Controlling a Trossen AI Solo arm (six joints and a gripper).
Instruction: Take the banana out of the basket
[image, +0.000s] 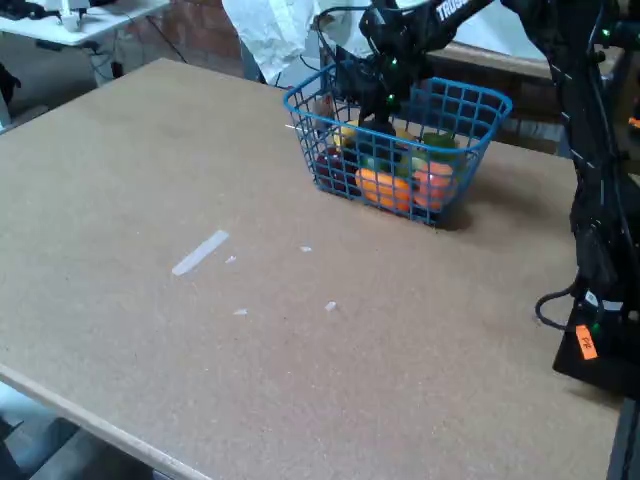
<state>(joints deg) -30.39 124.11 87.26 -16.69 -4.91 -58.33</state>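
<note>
Upper right of the frame: the black hand (378, 112) reaches into the blue basket (455, 100) of fruit; its opening cannot be told.

Blue wire-mesh basket (470, 105), orange fruit (385, 188), brown table (200, 180), black arm (600, 150).

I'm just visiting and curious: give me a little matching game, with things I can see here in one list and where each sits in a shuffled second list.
Things:
1. basket
2. strip of tape
3. orange tag
4. gripper

Places:
A. lying flat on the bare board, left of centre
B. on the arm's base, right edge
C. lowered inside the basket
D. far side of the table, holding fruit

Pairs: 1-D, 2-A, 3-B, 4-C
</note>
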